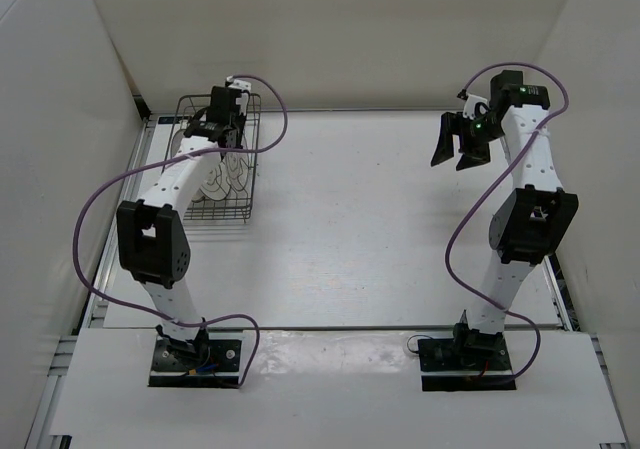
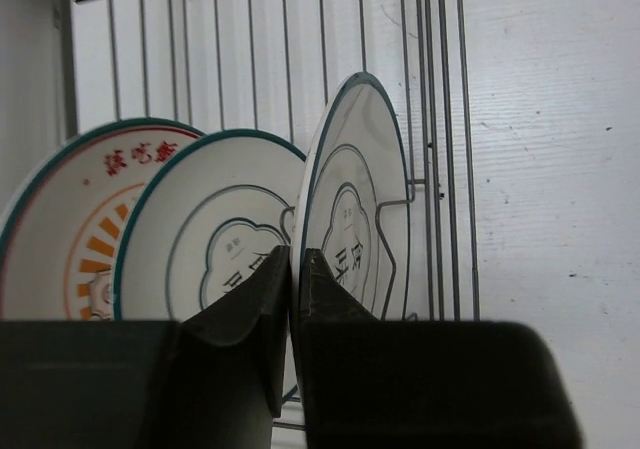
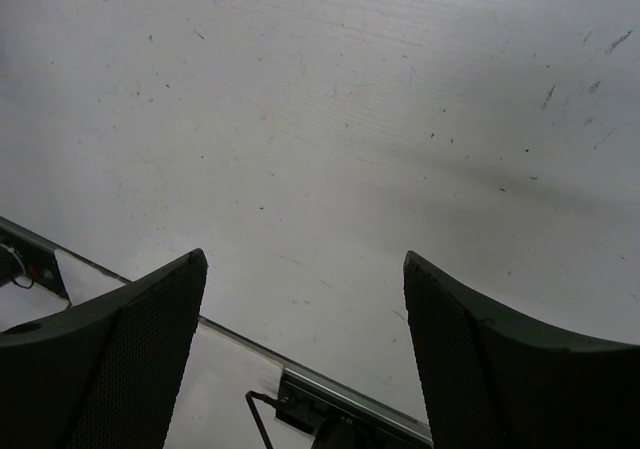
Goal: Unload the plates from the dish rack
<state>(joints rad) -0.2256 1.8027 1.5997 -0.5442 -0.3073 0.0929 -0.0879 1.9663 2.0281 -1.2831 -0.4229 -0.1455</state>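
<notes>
Now left hand (image 2: 297, 259) pinching white plate (image 2: 365, 169) rim, right hand (image 3: 305, 259) splayed

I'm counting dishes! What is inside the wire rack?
The dish rack holds an orange plate, a middle white plate and a right white plate, all standing. The left tool hides their bottoms.

White plates (image 2: 230, 219) are teal-rimmed; one plate (image 2: 70, 234) has orange rays.

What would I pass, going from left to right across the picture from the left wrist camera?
First the orange-patterned plate → middle white plate → right white plate, turned nearly edge-on → bare wires of the dish rack → white table.
</notes>
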